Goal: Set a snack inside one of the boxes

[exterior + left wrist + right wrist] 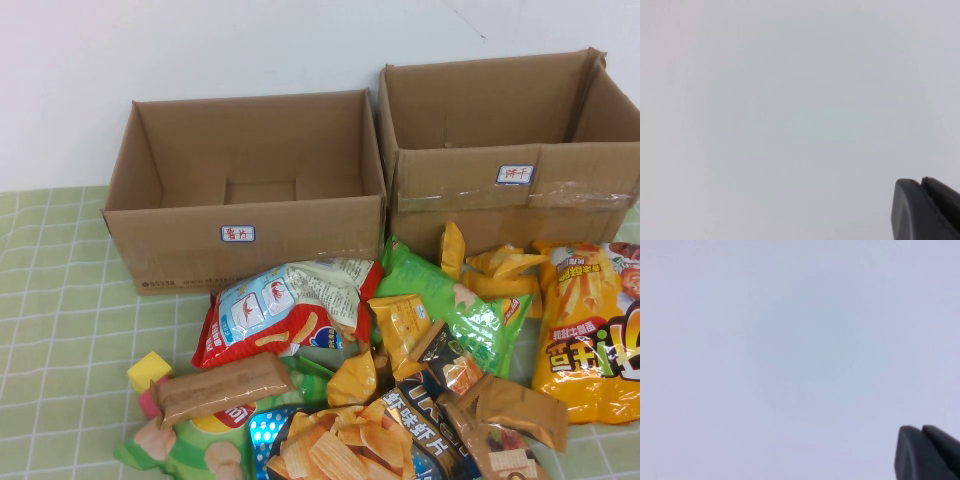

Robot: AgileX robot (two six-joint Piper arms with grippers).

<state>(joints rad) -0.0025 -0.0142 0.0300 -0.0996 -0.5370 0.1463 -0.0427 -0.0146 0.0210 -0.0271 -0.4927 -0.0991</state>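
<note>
While my left gripper (927, 210) and right gripper (925, 452) are idling clenched on nothing off the table, I am eyeing the light, crinkly snack bag (285, 310) before the left box (245, 190), judging its crimped edge best.

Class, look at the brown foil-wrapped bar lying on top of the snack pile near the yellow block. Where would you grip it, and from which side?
Grip the brown foil-wrapped bar across its narrow width at mid-length, descending from above: it lies flat and uppermost on the pile, long sides exposed. The left pincer, shut and facing a blank wall, is probably nearer than the right pincer, likewise shut and parked.
</note>
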